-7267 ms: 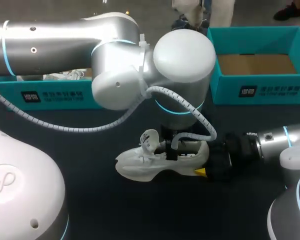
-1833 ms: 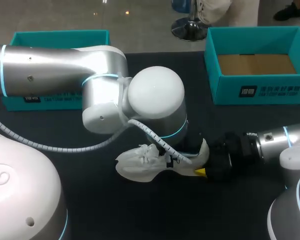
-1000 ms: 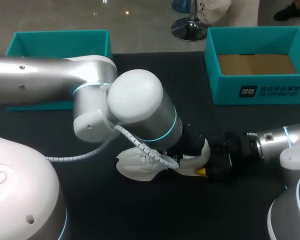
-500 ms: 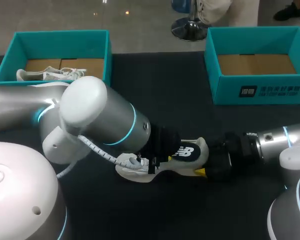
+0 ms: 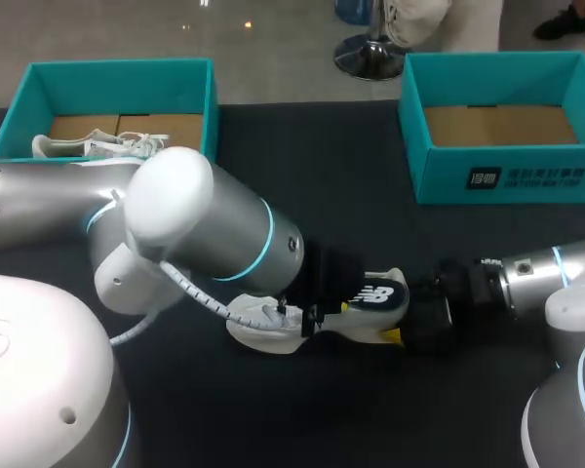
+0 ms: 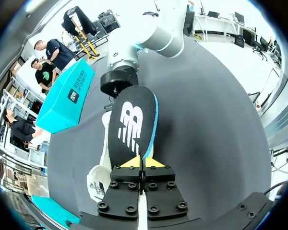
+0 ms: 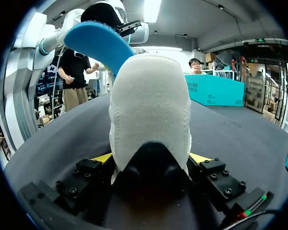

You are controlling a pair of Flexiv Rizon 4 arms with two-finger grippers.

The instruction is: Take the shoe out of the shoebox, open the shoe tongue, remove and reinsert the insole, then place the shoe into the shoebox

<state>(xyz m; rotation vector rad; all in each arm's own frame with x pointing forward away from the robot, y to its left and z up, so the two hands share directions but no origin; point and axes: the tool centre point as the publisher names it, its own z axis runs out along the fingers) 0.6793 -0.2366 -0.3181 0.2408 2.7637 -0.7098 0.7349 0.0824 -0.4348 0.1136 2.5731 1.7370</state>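
A white shoe (image 5: 258,330) lies on its sole on the black table, toe pointing left. My right gripper (image 5: 402,317) comes in from the right and is shut on the shoe's heel (image 7: 151,110), one yellow tip on each side. My left gripper (image 6: 144,162) is shut on one end of the insole (image 6: 132,125). The insole (image 5: 375,295) has a black printed face and a blue underside (image 7: 101,45). It slants up from the left gripper to above the heel opening. The left arm hides the middle of the shoe in the head view.
A teal shoebox (image 5: 107,70) at the back left holds another white shoe (image 5: 97,146). A second teal shoebox (image 5: 497,175) stands at the back right with only its cardboard floor showing. Bare black table lies between the boxes and along the front edge.
My left arm has swung down and toward the near left, uncovering the left box. The insole has turned so its printed face shows over the shoe's heel. The right arm and shoe have stayed put.
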